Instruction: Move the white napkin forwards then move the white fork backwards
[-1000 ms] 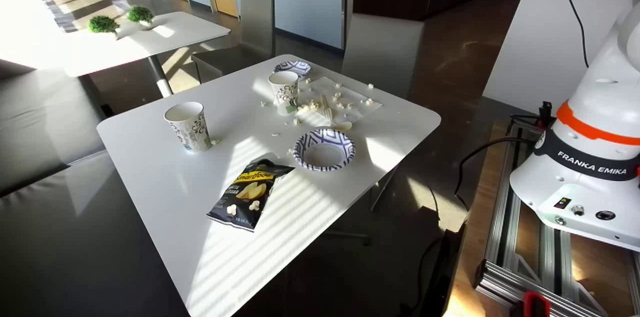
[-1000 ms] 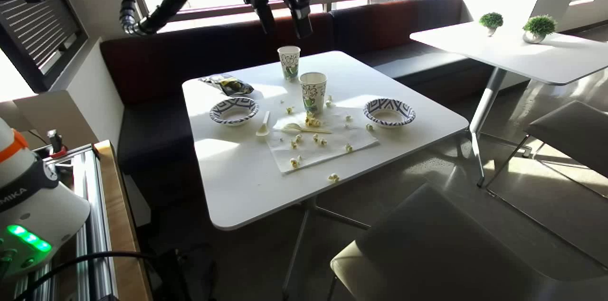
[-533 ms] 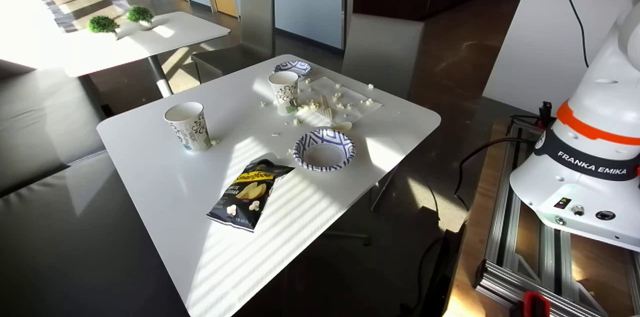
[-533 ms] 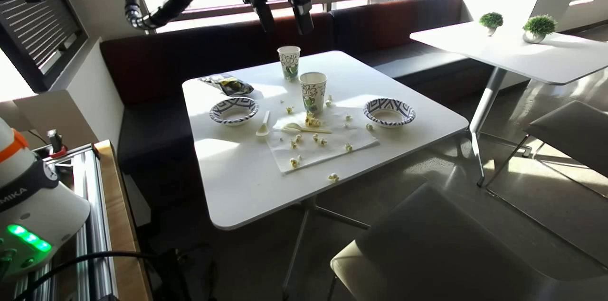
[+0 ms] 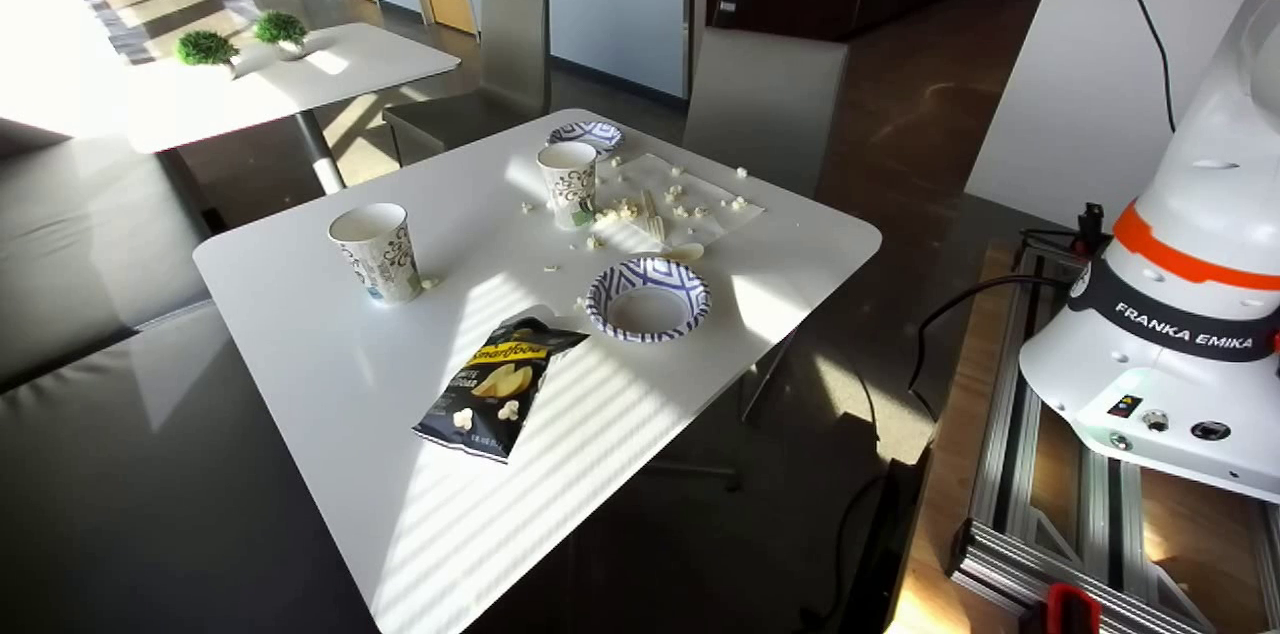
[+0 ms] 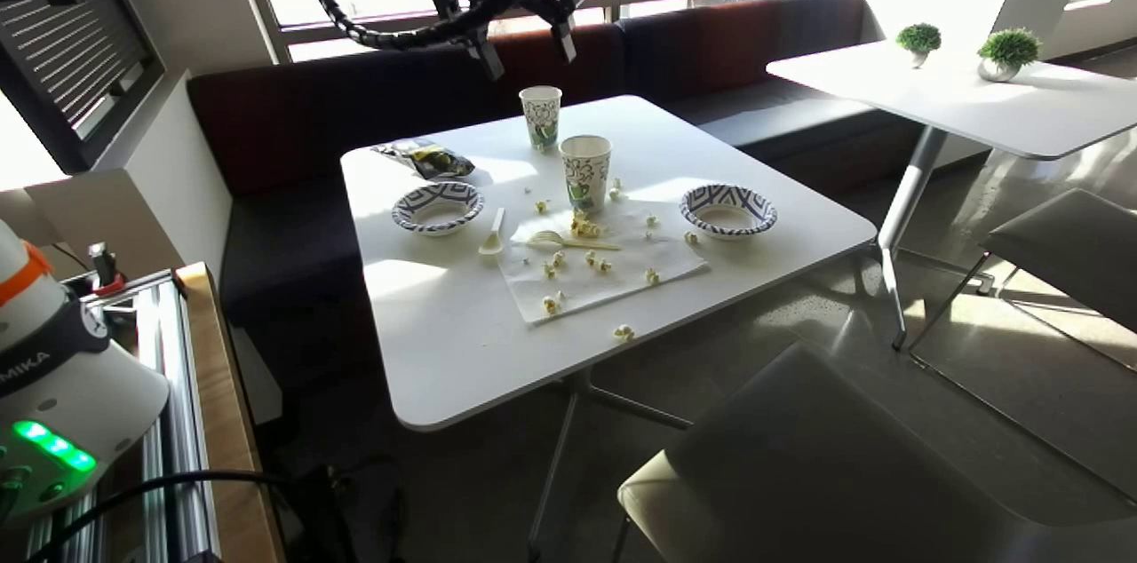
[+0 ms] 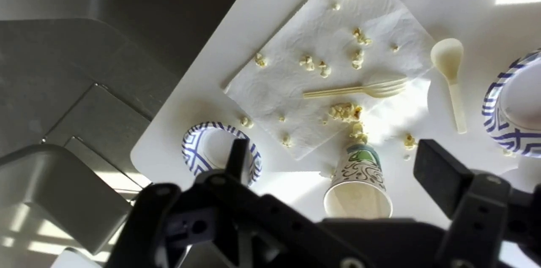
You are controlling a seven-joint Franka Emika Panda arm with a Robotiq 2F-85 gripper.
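Observation:
The white napkin (image 7: pixel 296 39) is a flat, creased sheet on the table, with popcorn scattered on it, and it shows in both exterior views (image 5: pixel 712 226) (image 6: pixel 595 289). The pale fork (image 7: pixel 363 89) lies on the napkin, near the cup; it also shows in both exterior views (image 5: pixel 652 217) (image 6: pixel 568 241). My gripper (image 6: pixel 529 57) hangs high above the table, beyond the cups in an exterior view. In the wrist view the gripper (image 7: pixel 339 164) has its fingers wide apart with nothing held between them. A patterned paper cup (image 7: pixel 359 166) shows below, between the fingers.
A spoon (image 7: pixel 450 63) lies beside the napkin. Two blue-and-white bowls (image 6: pixel 438 227) (image 6: pixel 728 232) stand either side. A second cup (image 6: pixel 541 117) and a black popcorn bag (image 5: pixel 495 389) are on the table (image 6: pixel 444 350). Chairs (image 6: pixel 826 456) and a bench (image 6: pixel 711 57) surround it.
My gripper has tilted and turned above the table, with more of the wrist now showing in an exterior view. The napkin, fork and other table items have not moved.

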